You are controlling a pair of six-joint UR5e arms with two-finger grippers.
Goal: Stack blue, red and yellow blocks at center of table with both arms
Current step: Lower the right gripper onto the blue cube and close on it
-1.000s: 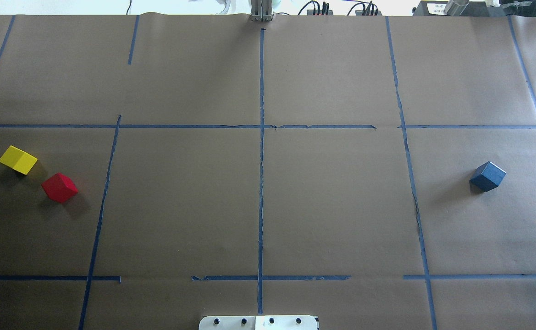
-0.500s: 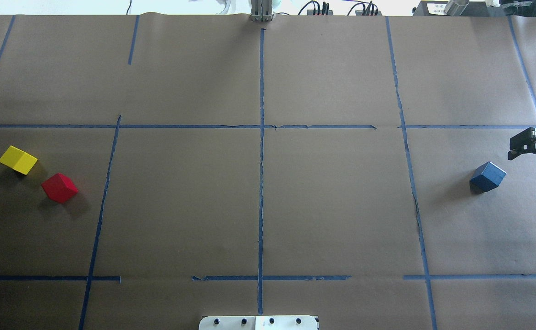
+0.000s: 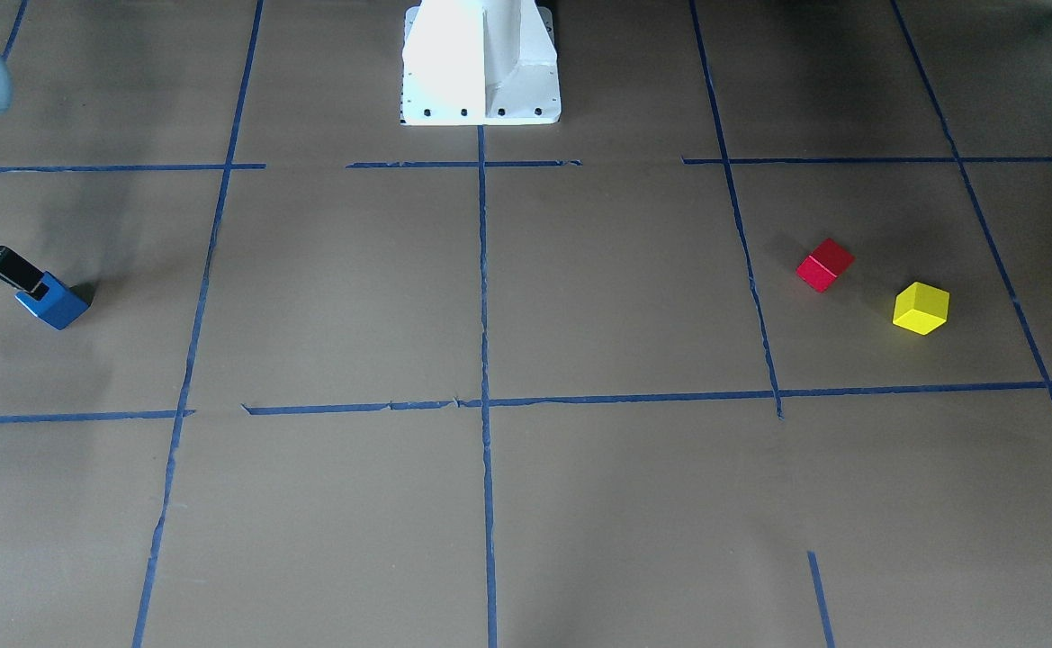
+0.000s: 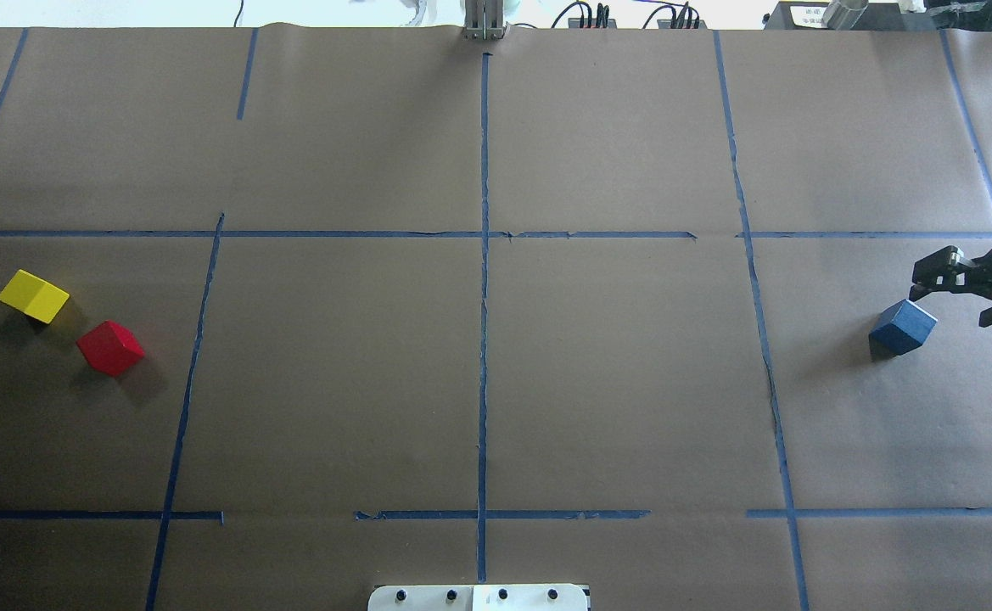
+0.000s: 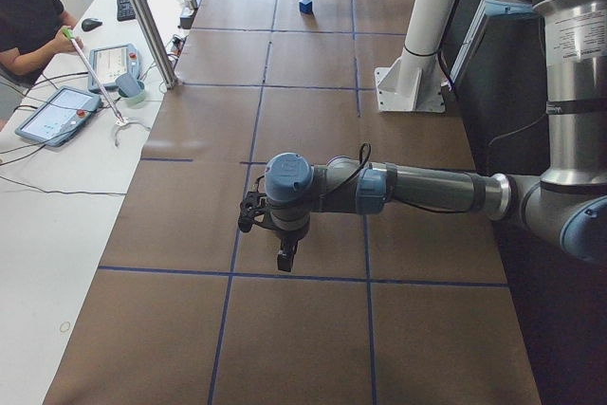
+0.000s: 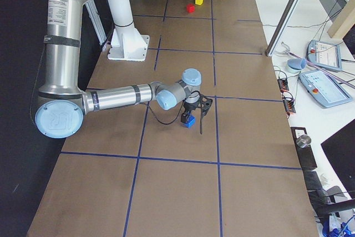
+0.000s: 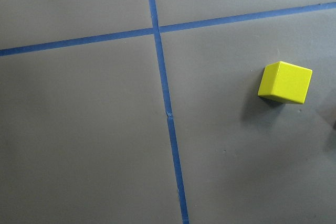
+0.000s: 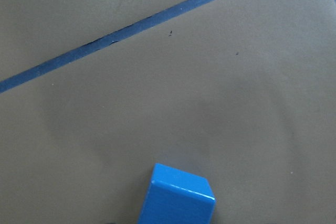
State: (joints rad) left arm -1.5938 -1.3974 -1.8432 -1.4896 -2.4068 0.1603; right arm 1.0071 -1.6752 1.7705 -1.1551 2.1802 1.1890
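Plainly, the coming move turns on how the small blue cube lies under the right arm's black two-finger gripper. In the overhead view the cube sits on the brown, tape-gridded table far out on the robot's right, just inboard of the gripper. The right wrist view has it at the bottom edge rather than centred. Your gripper's jaws are spread wide with nothing between them, low over the cube; whether a finger touches it, I cannot tell. A cube has no long axis, but this one is turned at an angle to the tape lines, so I judge you must shift slightly toward the centre and square the jaws to two opposite faces before closing. The right arm reaches low and nearly level over the table, wrist pointing down. The small red cube and small bright yellow cube lie near each other, not touching, far on the robot's left. They are nearer the left gripper, which hangs above the table; its opening cannot be judged. No cube is at the centre yet.
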